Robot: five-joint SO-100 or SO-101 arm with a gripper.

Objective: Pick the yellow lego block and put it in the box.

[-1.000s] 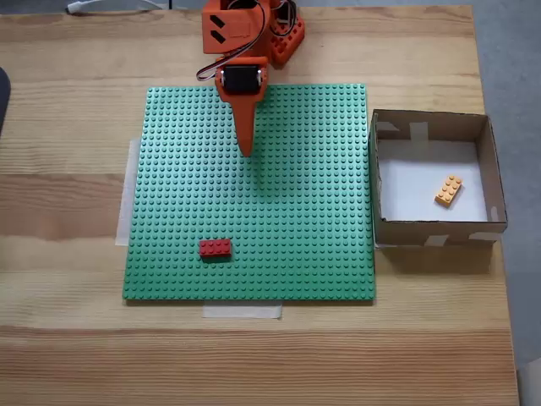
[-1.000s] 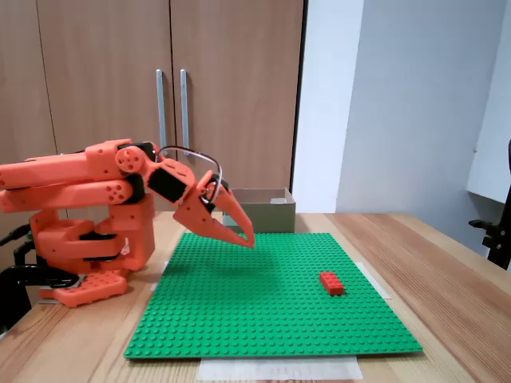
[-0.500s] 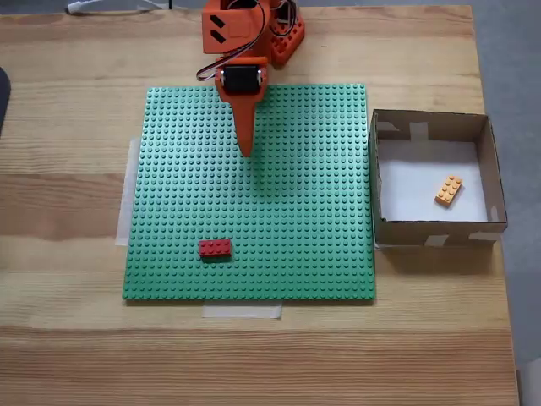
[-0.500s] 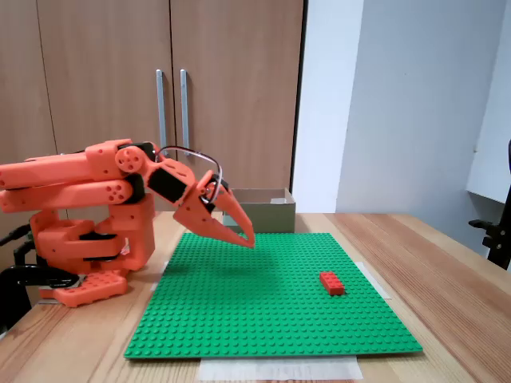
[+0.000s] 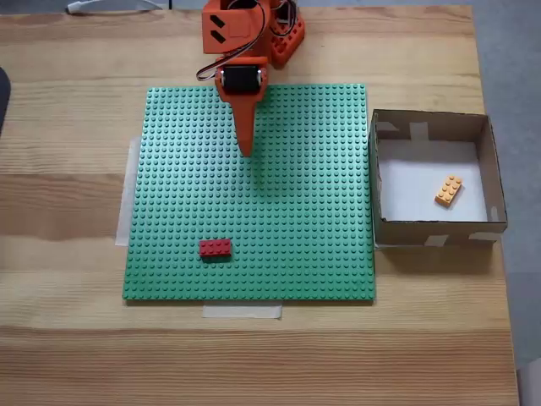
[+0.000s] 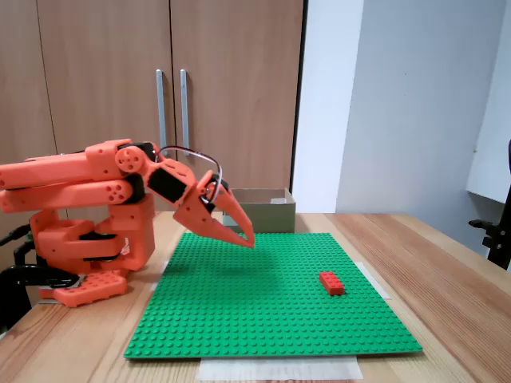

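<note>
Small yellow-orange rectangular lego block (image 5: 449, 190) lying flat and slightly diagonal on the white bottom of the square, shallow brown cardboard box (image 5: 432, 231), toward the right half of the box floor, clear of all four walls. Box at the right of the frame in a fixed view, just beside the right edge of the large green studded baseplate (image 5: 296, 220), with pale tape pieces on its rim. In a fixed view from table level, the same box (image 6: 270, 214) standing behind the far edge of the baseplate (image 6: 271, 311), its contents hidden by the near wall.

Orange two-finger gripper (image 5: 246, 150) in the upper middle of the frame, hanging above the baseplate's upper part, pointing down the picture, well apart from the box. From the side, gripper (image 6: 247, 238) tilted downward at centre left, tips raised off the studs. Fingers drawn together into one tapering point with nothing between them; a hairline gap, if any, too fine to make out at this size.

Small red rectangular lego brick (image 5: 215, 248) sitting on the baseplate in the lower left of the green area, well apart from the gripper; in the side view, at right of centre (image 6: 331, 282). Light wooden table (image 5: 68, 338) beneath everything. Folded orange arm and base (image 6: 88, 219) at the left of the side view.
</note>
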